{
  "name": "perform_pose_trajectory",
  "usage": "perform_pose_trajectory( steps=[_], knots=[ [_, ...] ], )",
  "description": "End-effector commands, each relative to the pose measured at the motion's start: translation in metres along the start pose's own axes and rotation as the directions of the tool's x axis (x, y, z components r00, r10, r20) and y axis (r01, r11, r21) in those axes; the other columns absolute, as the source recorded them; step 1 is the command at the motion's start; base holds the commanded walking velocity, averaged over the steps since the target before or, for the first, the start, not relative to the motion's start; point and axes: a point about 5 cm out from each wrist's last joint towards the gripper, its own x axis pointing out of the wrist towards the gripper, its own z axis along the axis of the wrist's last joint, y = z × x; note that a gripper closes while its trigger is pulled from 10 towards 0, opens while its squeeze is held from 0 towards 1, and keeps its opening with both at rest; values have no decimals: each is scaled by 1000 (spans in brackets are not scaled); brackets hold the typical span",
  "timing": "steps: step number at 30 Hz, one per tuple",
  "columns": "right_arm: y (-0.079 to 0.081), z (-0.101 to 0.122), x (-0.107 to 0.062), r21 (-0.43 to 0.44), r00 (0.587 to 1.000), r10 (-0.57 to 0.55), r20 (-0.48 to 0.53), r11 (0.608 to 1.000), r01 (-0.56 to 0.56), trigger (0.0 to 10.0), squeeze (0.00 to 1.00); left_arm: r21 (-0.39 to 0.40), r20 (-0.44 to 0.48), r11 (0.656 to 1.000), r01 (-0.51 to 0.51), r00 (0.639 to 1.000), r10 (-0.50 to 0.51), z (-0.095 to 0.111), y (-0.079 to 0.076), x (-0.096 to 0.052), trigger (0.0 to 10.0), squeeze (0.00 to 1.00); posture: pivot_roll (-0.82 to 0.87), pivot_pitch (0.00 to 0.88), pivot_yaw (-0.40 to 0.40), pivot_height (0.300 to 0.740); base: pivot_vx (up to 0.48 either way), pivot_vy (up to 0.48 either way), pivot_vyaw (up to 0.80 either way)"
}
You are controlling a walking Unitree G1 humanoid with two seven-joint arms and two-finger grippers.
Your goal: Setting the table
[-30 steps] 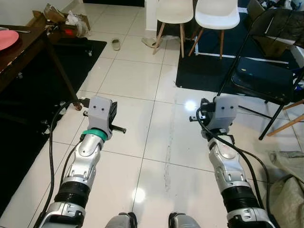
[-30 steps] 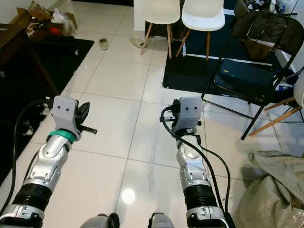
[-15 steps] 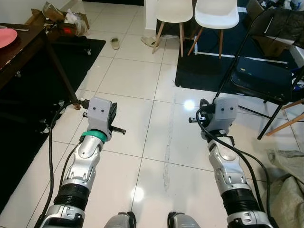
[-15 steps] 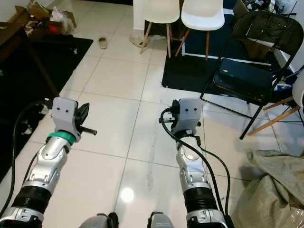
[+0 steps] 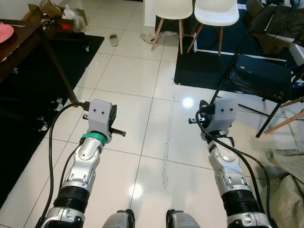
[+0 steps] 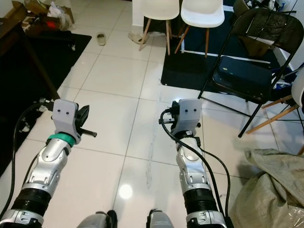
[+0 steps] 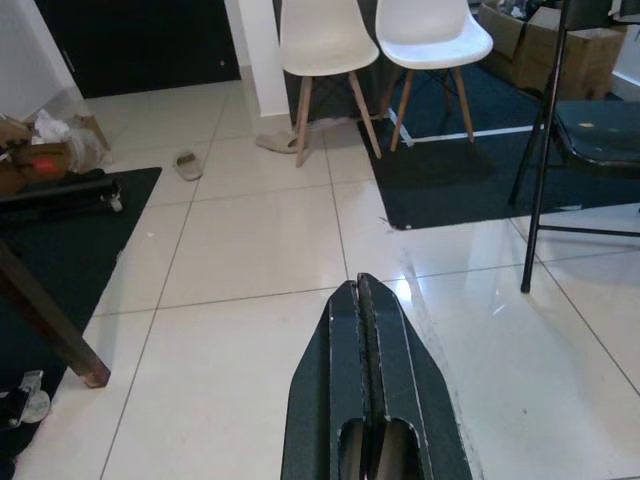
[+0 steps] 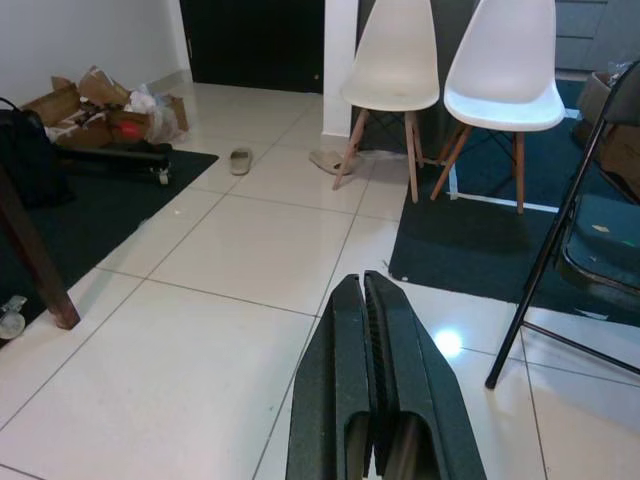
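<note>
A dark wooden table (image 5: 19, 50) stands at the far left, with a pink plate (image 5: 5, 34) on its top at the frame's edge. Both my arms are held out low over the white tiled floor. My left gripper (image 7: 361, 292) is shut with nothing between its fingers. My right gripper (image 8: 361, 287) is likewise shut and holds nothing. Both are well away from the table.
Two white chairs (image 5: 197, 12) stand ahead on a dark rug (image 5: 209, 61). A black folding chair (image 5: 266, 71) is at the right. A black mat (image 5: 38, 104) lies under the table. Cardboard clutter (image 5: 57, 12) and slippers (image 5: 113, 39) lie far left. A grey sack (image 6: 270, 185) sits at lower right.
The whole picture has shifted a little: the camera moved, so the chairs and table sit slightly higher and further left. Both arms keep their pose.
</note>
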Motion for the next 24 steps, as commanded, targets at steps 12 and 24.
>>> perform_pose_trajectory(
  steps=[12,24],
  knots=[
    [-1,-4,-4,21,1000,0,-20,1000,0,10000,0,5,-25,1000,-1,1000,1,-4,-1,-4,10000,0,-97,100,54,740,0,0,0],
    [-4,-4,-4,45,1000,-19,-25,999,20,10000,0,6,-29,1000,-5,1000,5,-3,-1,-4,10000,0,-95,102,59,740,0,0,792]
  ],
)
